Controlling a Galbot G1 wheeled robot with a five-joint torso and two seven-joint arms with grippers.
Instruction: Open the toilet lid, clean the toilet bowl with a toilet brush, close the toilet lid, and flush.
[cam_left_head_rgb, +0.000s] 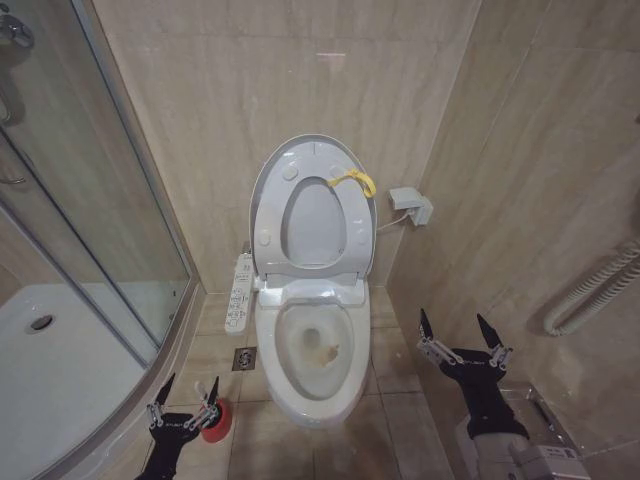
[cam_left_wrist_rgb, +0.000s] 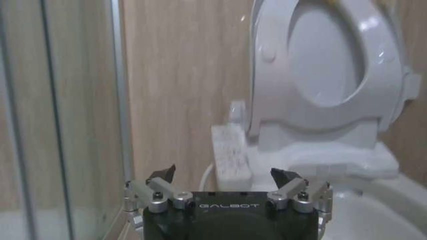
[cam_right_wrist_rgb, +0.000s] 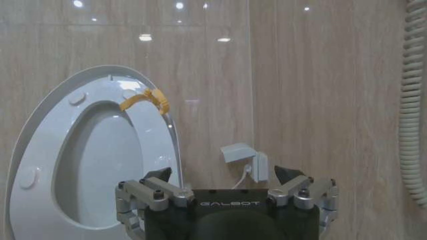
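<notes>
White toilet lid (cam_left_head_rgb: 272, 190) stands raised, exposing the stained toilet bowl (cam_left_head_rgb: 318, 352); I hold both end effectors, left (cam_left_head_rgb: 186, 400) and right (cam_left_head_rgb: 462, 333), spread and empty.

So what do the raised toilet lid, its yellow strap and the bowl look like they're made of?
The large white oval toilet lid looks like glossy moulded plastic, with a thin rim and round bumpers. The yellow loop strap seems to be flexible plastic or fabric; I can't tell which. The white oval toilet bowl looks like glazed ceramic, thick-walled, shiny and brown-stained.
</notes>
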